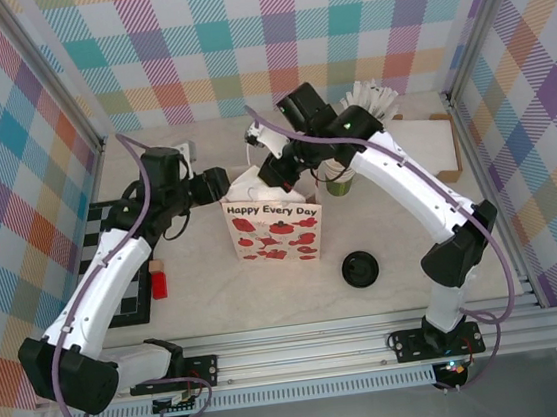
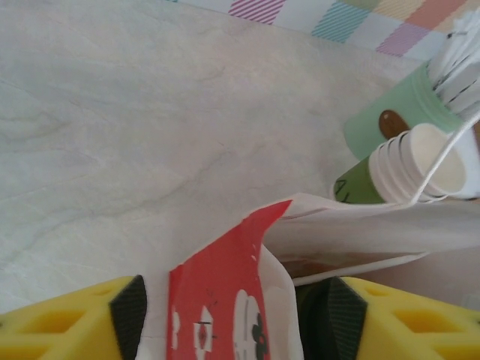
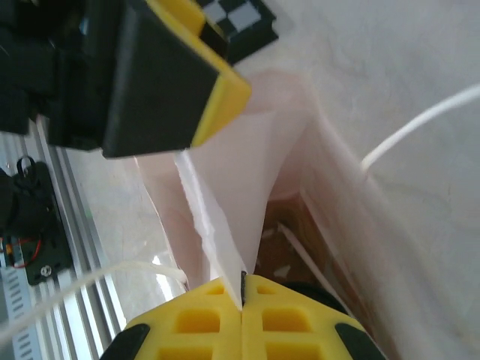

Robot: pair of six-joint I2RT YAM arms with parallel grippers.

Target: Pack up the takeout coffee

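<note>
Nearest to the arm bases, a loose black lid (image 1: 361, 268) lies flat on the desk (image 2: 112, 135), in front of the gift bag (image 1: 275, 231) and off its right front corner, apart from it. Off the bag's left front corner, a small red block (image 1: 158, 281) sits just beside a checkered board (image 1: 131, 304). The bag stands upright, white with red fruit prints and the words "Happy Every Day" facing the bases, its mouth open at the top.

The left end effector (image 2: 232, 304) is at the bag's left top edge, released: its yellow fingers (image 2: 67, 322) stand wide apart, with the red-printed wall of the bag rising between them. The right end effector (image 3: 241, 304) is at the bag's top toward the right side, clenched on the thin white edge of the bag wall, which runs into the seam between its closed fingers.

Down inside the bag a brown floor and a dark shape show; whether that shape is the takeout coffee I cannot tell.

Just behind the bag's right rear corner sits a stack of cream-rimmed green cups (image 2: 401, 169), with one of the bag's white cord handles crossing in front of it in the left wrist view. Beyond the stack is a pale green holder (image 2: 397, 112) filled with white sticks. Farther right of the bag's rear, a white board (image 1: 422, 142) lies flat
</note>
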